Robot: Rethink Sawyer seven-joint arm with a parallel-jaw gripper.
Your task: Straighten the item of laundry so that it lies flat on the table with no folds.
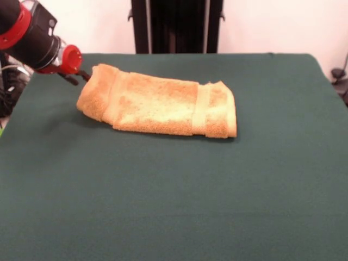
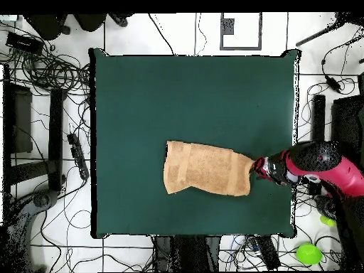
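The golden-orange towel (image 1: 157,103) lies left of the middle of the dark green table (image 1: 179,201). It is doubled over along its length, with thick rounded edges and a woven band near each end. Its left end bulges up slightly. My gripper (image 1: 81,76) reaches in from the upper left, and its tips are at the towel's far left corner, shut on it. In the overhead view the towel (image 2: 206,168) lies right of the table's (image 2: 142,92) middle. Its right corner is drawn to a point at the gripper (image 2: 256,167). No tag shows.
The robot's black pedestal (image 1: 176,24) stands behind the table's far edge. In the overhead view, cables (image 2: 50,71) and dark gear lie on the floor at the left. A green object (image 2: 309,254) lies on the floor at the lower right.
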